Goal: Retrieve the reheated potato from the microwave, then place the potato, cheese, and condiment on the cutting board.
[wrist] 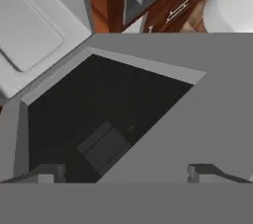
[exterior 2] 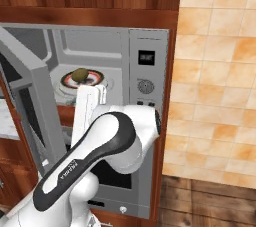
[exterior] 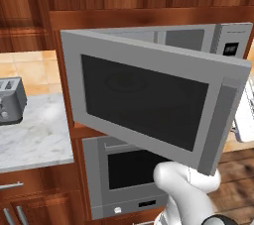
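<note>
The microwave (exterior 2: pixel 146 71) stands open, its dark-windowed door (exterior: pixel 144 105) swung far out to the left. Inside, the olive-brown potato (exterior 2: pixel 79 74) sits on a round plate (exterior 2: pixel 97 78) on the cavity floor. My white arm reaches up to the opening, its hand just below and in front of the potato. In the hand view my gripper (wrist: pixel 127 176) is open, fingertips wide apart with nothing between them, looking at the door's dark window (wrist: pixel 99 119) and grey frame. Cheese, condiment and cutting board are out of view.
A grey oven (exterior: pixel 126 179) is built in under the microwave. To the left, a toaster (exterior: pixel 10 101) stands on a marble counter (exterior: pixel 34 135). Wooden cabinets hang above, and a tiled wall (exterior 2: pixel 220 71) lies to the right.
</note>
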Robot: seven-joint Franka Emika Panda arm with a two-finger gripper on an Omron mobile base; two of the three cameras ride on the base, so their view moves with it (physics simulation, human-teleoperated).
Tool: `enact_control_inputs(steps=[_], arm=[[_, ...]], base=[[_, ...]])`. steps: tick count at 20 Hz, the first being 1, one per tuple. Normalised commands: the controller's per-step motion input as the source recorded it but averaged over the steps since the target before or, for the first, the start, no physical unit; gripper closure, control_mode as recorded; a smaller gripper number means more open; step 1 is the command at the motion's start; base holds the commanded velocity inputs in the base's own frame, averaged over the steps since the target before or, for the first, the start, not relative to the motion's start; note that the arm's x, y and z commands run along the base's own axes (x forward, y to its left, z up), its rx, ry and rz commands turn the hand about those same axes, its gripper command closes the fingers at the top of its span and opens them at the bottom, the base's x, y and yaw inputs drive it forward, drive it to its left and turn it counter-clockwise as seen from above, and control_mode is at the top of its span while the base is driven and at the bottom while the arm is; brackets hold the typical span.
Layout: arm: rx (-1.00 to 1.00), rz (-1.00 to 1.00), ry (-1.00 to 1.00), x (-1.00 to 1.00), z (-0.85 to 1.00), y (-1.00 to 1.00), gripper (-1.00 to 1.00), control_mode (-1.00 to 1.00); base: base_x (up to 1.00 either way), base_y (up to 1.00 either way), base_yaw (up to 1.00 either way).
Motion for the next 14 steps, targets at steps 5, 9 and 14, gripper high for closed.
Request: enact_control_inputs(steps=[5,9,14], arm=[[0.00,0.12,0.09,-0.40,0.00,0.47,-1.00,-1.00],[0.00,0.03,0.03,-0.39,0.00,0.67,-1.00,-1.00],[0.00,0.00,0.00,-0.37,-0.01,0.76,-1.00,-1.00]], base=[[0.00,0.00,0.00],[0.00,0.00,0.00],[0.00,0.00,0.00]])
